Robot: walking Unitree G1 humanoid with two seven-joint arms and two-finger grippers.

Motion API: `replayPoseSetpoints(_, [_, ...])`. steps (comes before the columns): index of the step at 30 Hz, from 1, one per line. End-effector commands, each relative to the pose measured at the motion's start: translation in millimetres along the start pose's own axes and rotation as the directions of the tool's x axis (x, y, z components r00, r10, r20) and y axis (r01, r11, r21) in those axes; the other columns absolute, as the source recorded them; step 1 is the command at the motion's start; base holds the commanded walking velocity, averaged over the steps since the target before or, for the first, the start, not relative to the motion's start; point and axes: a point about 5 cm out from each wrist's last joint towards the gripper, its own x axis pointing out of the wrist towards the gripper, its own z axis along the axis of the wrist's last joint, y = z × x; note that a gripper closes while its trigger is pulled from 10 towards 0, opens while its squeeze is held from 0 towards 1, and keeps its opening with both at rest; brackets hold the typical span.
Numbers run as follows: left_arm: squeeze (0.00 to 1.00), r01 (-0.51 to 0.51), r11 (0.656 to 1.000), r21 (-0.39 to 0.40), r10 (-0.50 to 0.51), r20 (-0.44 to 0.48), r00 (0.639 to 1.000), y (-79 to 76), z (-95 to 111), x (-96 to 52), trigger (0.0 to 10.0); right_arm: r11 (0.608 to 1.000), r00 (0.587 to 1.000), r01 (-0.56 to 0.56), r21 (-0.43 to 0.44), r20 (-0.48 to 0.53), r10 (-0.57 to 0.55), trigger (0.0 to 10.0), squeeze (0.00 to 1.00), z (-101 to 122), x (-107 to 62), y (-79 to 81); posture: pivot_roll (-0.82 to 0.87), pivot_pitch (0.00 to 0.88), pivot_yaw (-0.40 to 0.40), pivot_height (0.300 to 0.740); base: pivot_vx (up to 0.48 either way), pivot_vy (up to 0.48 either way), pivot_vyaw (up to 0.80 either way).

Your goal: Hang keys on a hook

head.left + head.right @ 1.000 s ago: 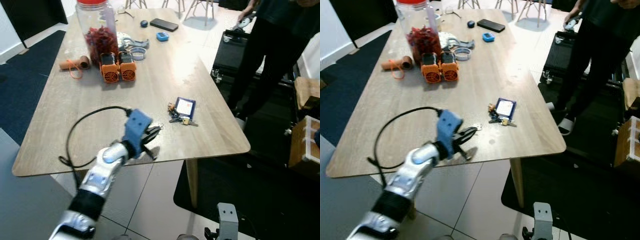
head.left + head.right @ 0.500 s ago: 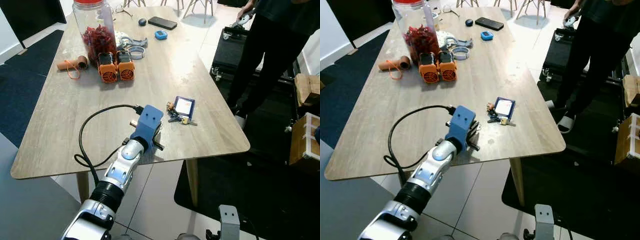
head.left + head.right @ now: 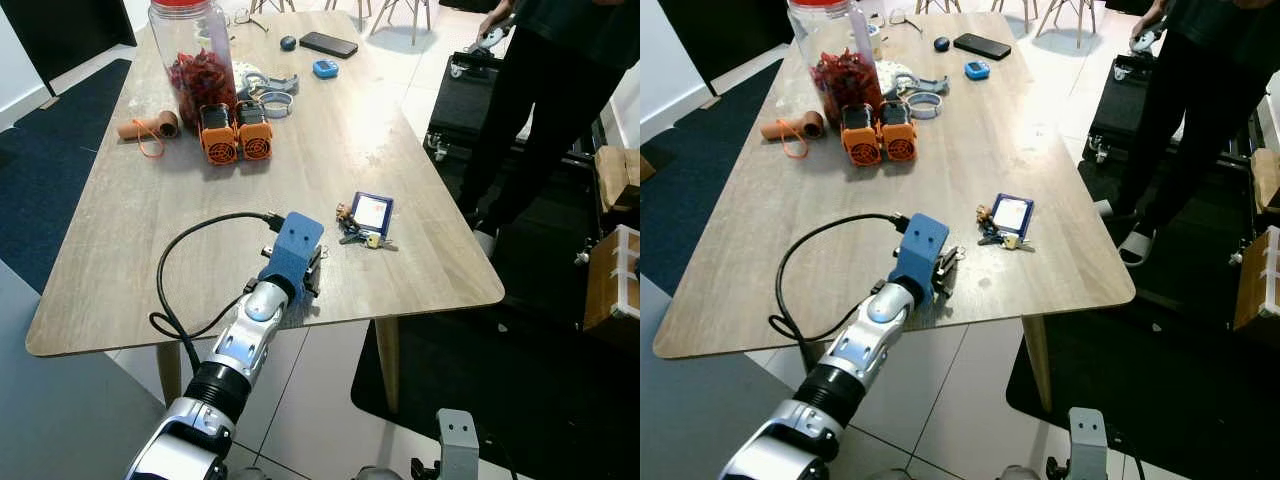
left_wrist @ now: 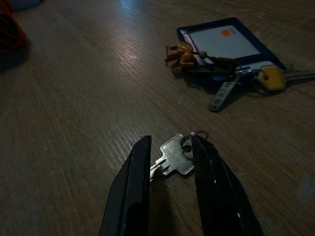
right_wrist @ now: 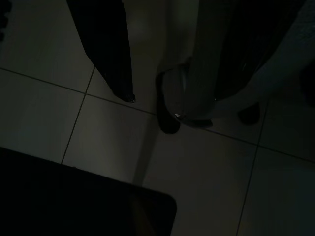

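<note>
wooden table (image 3: 120, 220) bearing keys (image 3: 362, 236), jar (image 3: 193, 55).

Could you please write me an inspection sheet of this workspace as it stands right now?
Surface: wooden table, mostly bare at the near end.
Job's things: single silver key flat on the table between the left gripper's fingers; key bunch with blue card holder lying beyond it; no hook seen.
Clutter: red-lidded jar, two orange devices, cardboard tube, phone at the far end.
Grippers: left gripper open around the key; right gripper hangs over floor tiles.
Cables: black cable loops from the left wrist.
Surroundings: person standing beside the table.
</note>
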Motion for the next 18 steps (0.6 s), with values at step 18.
replayPoseSetpoints(18, [0.00,0.154,0.987,-0.051,-0.146,0.133,0.980,-33.7,14,-1.0,10.0,1.000,1.000,0.002,-0.002,-0.017,-0.002,10.0,0.00,-5,-1.7,-1.6,0.01,0.138,0.020,0.740,0.000,0.000,0.00])
